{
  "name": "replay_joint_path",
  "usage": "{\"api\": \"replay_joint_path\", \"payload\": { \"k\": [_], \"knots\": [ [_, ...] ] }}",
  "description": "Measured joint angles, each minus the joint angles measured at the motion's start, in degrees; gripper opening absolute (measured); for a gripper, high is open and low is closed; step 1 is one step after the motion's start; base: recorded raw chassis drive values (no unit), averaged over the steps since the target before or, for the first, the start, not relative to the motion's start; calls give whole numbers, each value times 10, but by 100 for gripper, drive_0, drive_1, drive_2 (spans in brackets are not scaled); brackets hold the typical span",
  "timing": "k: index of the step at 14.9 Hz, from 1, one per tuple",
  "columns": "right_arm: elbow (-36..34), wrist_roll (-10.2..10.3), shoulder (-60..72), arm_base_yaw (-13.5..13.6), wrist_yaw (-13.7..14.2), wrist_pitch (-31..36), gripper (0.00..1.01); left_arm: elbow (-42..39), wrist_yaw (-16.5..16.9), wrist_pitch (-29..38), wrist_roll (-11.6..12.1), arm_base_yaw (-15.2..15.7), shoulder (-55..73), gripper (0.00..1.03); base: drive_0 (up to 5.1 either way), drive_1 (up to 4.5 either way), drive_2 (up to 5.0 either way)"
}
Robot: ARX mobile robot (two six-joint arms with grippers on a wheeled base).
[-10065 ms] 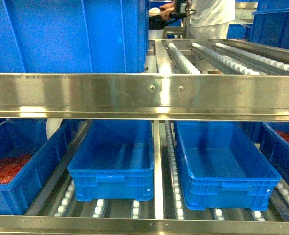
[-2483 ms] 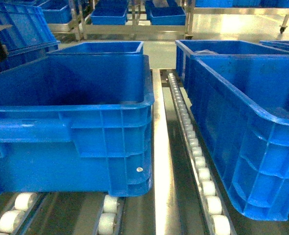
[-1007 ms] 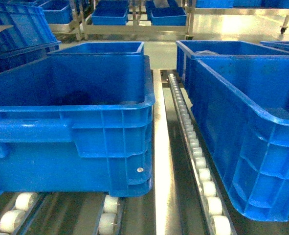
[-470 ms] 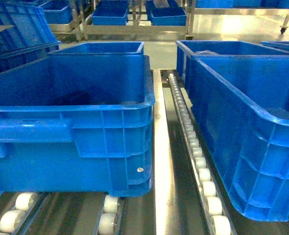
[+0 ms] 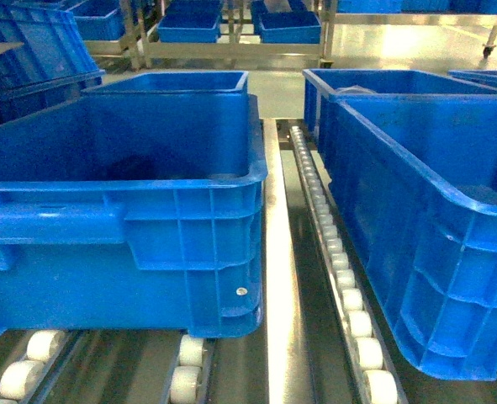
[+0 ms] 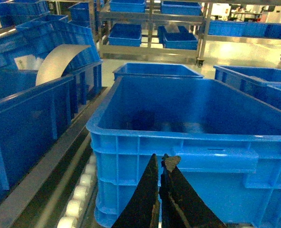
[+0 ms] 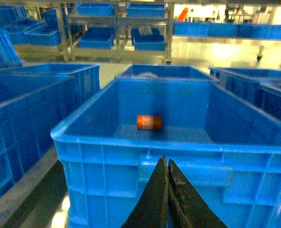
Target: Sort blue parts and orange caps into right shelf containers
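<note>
one orange cap (image 7: 149,122), many crates (image 5: 172,181)

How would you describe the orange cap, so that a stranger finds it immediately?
Start at the large blue crate directly in front of the right gripper in the right wrist view. On its floor, toward the far wall, lies the orange cap, a small cylinder on its side. It is the only orange thing among blue.
</note>
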Motion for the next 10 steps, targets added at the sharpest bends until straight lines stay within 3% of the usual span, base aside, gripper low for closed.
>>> {"api": "replay_joint_path", "payload": {
  "k": [1,2,8,9,10],
  "knots": [
    [2,0,-9,0,0,14,1,0,2,-16,0,0,-11,2,0,0,0],
    [0,0,-9,0,0,-3,1,0,2,-106,0,0,-73,2,0,0,0],
    [0,0,-9,0,0,4,2,0,2,-106,1,0,-97,2,0,0,0],
    [0,0,-9,0,0,4,14,0,2,-106,1,0,-97,10,0,0,0],
    [0,0,-9,0,0,4,29,0,2,-106,1,0,-97,25,0,0,0]
  ]
}}
